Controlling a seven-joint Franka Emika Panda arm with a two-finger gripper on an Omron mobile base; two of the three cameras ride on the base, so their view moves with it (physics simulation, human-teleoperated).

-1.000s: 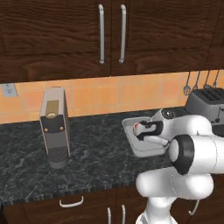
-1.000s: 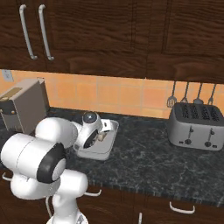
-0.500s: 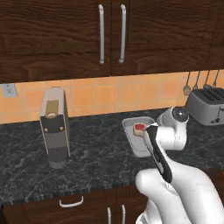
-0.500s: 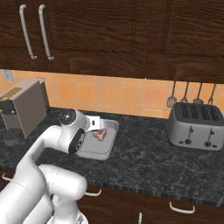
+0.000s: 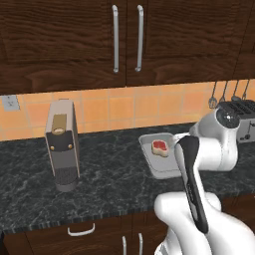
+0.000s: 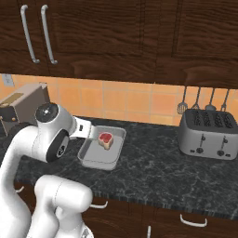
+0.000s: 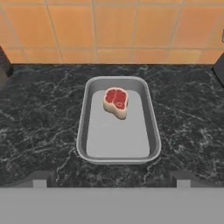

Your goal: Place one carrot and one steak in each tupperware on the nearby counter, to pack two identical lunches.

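**Steak in one tray, lots left to pack**

Left base view: steak (image 5: pixel 160 147) lies in the back part of the tray (image 5: pixel 158 169). The tray sits on the counter (image 5: pixel 104 174), well to the right of the coffee machine (image 5: pixel 62 145). The arm covers the tray's right side. No carrot is in the part of the tray that shows.

Right base view: the tray (image 6: pixel 100 159) is well to the left of the toaster (image 6: pixel 208 134). The steak (image 6: pixel 105 139) rests near the tray's back end. The rest of the tray is bare.

Hand view: the gripper (image 7: pixel 111 183) hangs back from the tray (image 7: pixel 83 131), its tips spread wide, holding nothing. The steak (image 7: pixel 116 102) sits at the tray's far end.

So one steak looks packed. I think this tray needs a carrot next. The second tray needs a steak and a carrot too.
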